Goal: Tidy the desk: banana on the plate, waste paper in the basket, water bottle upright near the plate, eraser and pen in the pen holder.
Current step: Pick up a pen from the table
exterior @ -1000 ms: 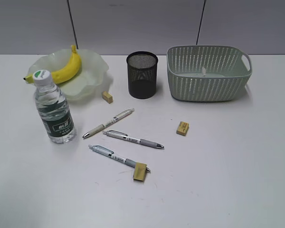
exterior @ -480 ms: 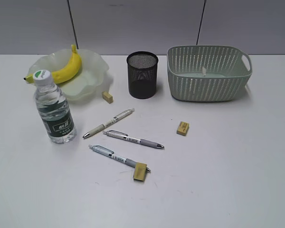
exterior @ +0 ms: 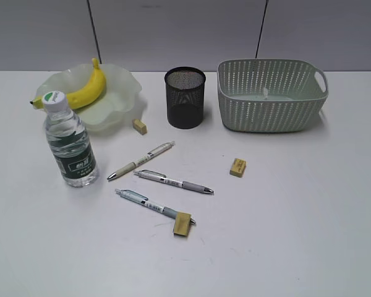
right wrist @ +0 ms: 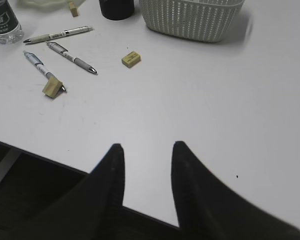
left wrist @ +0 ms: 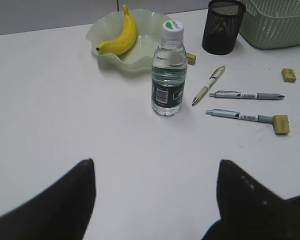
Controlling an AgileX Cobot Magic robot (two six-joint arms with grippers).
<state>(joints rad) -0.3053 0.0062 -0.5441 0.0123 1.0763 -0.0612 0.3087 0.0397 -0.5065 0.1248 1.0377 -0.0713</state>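
Observation:
The banana (exterior: 89, 88) lies in the pale green plate (exterior: 125, 86) at the back left. In front of the plate the water bottle (exterior: 71, 142) stands upright. Three pens (exterior: 173, 182) and three erasers (exterior: 237, 167) lie loose on the desk (exterior: 297, 216); one eraser (exterior: 182, 223) touches a pen tip. The black mesh pen holder (exterior: 185, 98) and the green basket (exterior: 271, 96) stand at the back. The waste paper is not plainly visible. My left gripper (left wrist: 156, 162) is open over bare desk, short of the bottle (left wrist: 169, 75). My right gripper (right wrist: 148, 145) is open and empty above the desk's front edge.
Neither arm shows in the exterior view. In the right wrist view the desk's front edge (right wrist: 50, 161) runs under my fingers, with dark floor below it. A small pale scrap (exterior: 265, 93) pokes up inside the basket.

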